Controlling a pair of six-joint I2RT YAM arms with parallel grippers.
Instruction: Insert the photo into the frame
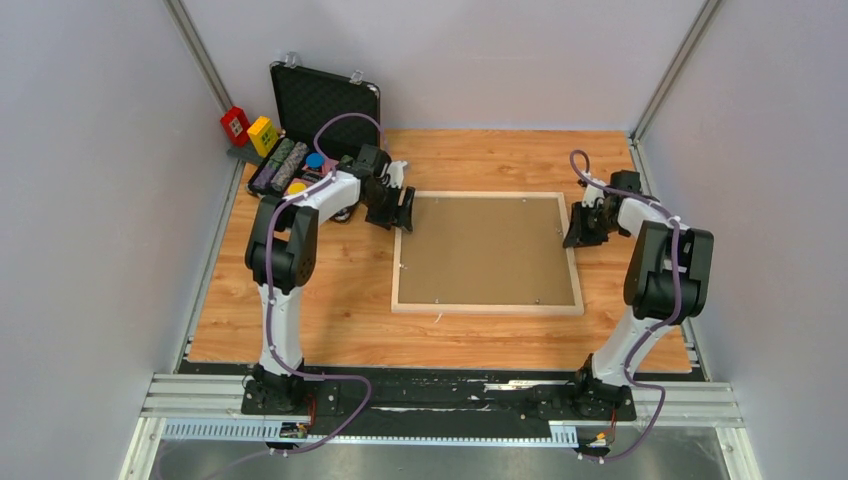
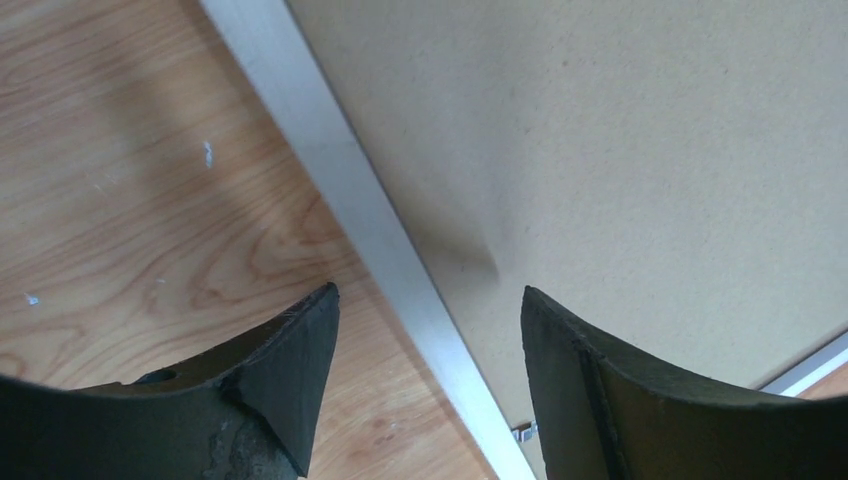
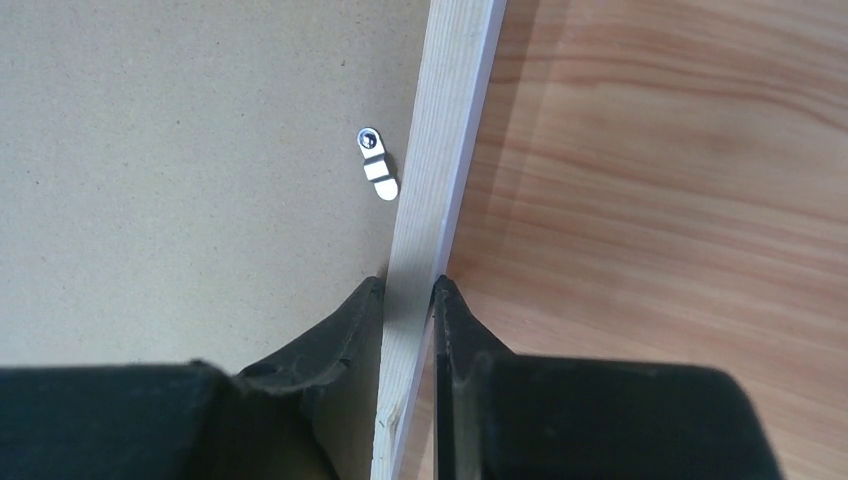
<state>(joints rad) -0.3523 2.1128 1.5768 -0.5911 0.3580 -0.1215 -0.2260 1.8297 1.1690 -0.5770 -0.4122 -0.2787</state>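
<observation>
A wooden table [image 1: 330, 300] with orange-brown grain carries the pale frame [image 1: 487, 307], which lies flat near its middle with the back side up. A brown backing board [image 1: 485, 250] fills the frame. Beyond the frame's far left corner, an open black case [image 1: 325, 100] sits at the table's edge with its lid raised.

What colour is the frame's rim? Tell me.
Pale light wood on the frame, clearest in the right wrist view.

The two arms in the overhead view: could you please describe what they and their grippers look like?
Both the left arm and right arm have white links, bulky black joint housings and a purple cable looping alongside. The left gripper and right gripper are black, with dark, scuffed, wedge-shaped fingers.
</observation>
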